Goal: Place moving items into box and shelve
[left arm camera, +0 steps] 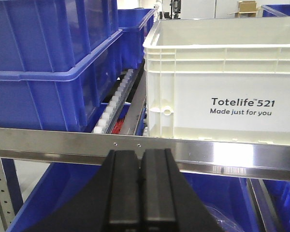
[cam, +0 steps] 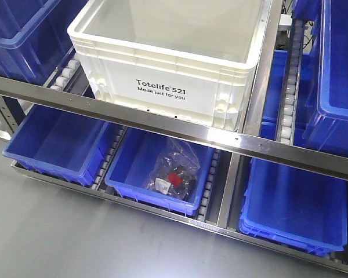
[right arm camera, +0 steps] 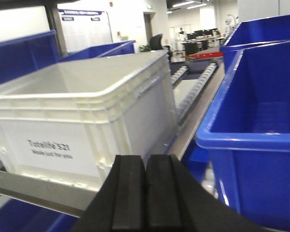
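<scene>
The box (cam: 174, 87) is a large white crate printed "Totelife 521", standing on the upper shelf's roller lane behind the steel front rail (cam: 162, 124). It also shows in the left wrist view as the box (left arm camera: 222, 92) and in the right wrist view as the box (right arm camera: 82, 125). My left gripper (left arm camera: 139, 159) is shut with nothing between its fingers, just in front of the rail and left of the box. My right gripper (right arm camera: 145, 164) is shut and empty, near the box's right front corner. The moving items are out of view; the box's inside is partly visible in the exterior view.
Blue bins (cam: 23, 35) flank the box on the upper shelf, another blue bin (right arm camera: 251, 130) to its right. Below, blue bins (cam: 58, 142) sit on the lower shelf; the middle one holds a clear plastic bag (cam: 175, 174) with red and black contents. Grey floor (cam: 58, 231) lies in front.
</scene>
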You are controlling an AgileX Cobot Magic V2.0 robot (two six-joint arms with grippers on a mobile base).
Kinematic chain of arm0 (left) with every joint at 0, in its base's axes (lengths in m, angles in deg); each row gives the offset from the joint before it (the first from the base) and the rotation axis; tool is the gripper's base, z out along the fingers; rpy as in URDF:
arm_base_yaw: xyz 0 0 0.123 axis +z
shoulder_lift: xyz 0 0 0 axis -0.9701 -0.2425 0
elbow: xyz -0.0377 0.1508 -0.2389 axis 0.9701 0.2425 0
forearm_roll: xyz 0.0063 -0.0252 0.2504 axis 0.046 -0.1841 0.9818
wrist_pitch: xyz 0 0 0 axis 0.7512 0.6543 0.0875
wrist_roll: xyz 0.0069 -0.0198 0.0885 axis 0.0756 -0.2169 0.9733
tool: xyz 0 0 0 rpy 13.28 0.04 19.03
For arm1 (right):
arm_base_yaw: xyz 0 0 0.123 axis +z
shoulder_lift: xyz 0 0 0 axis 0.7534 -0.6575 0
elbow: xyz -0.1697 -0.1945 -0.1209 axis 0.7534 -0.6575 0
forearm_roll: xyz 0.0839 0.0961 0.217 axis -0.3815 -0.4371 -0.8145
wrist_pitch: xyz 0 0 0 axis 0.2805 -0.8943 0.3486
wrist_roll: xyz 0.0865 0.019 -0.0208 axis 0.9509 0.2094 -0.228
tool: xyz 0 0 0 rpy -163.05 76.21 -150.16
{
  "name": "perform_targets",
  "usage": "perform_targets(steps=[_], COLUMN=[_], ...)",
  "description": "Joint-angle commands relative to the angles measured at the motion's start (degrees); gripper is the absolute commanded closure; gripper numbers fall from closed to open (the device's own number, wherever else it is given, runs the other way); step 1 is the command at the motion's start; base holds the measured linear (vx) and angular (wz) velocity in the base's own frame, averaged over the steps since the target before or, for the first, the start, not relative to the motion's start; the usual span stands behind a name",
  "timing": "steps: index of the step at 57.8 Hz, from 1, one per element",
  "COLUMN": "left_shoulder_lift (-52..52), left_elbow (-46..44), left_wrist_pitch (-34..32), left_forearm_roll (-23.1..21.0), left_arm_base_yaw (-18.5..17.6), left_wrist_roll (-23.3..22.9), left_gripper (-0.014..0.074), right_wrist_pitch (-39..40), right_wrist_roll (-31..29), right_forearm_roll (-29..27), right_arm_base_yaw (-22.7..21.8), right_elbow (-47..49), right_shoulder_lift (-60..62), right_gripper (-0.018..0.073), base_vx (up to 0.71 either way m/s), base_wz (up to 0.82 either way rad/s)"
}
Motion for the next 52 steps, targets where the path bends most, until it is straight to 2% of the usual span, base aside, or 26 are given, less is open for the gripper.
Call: perform_targets(steps=[1, 8, 20, 31, 52], left_shoulder_lift=[0.7, 0.8, 0.8, 0.8, 0.8], left_elbow=[-0.6, -0.6, -0.6, -0.6, -0.6], left_wrist_pitch=[-4.9, -4.9, -4.9, -4.9, -4.9], left_forearm_roll=[-0.2, -0.2, -0.1, -0.1, -0.1], left_arm_base_yaw=[-0.1, -0.1, -0.1, -0.1, -0.1], left_wrist_roll=[-0.1, -0.1, -0.1, -0.1, -0.1], left_gripper=[0.0603, 0.0603, 0.0603, 0.0603, 0.0603], right_wrist_pitch=[-0.4, -5.5, -5.8, -5.3, -5.4], right_wrist_roll=[-1.6, -1.4, -1.4, 4.5, 2.9], right_forearm_roll=[0.0, 0.5, 6.7, 2.9, 3.4], right_arm_base_yaw=[-1.7, -2.3, -2.3, -2.3, -2.3], right_elbow=[-0.5, -0.5, -0.5, -0.5, -0.4], right_shoulder_lift=[1.5, 1.4, 1.4, 1.4, 1.3], right_gripper=[0.0568, 0.0568, 0.0568, 0.0568, 0.0568], base_vx=[0.0, 0.0, 0.0, 0.0, 0.0], base_wz=[0.0, 0.0, 0.0, 0.0, 0.0])
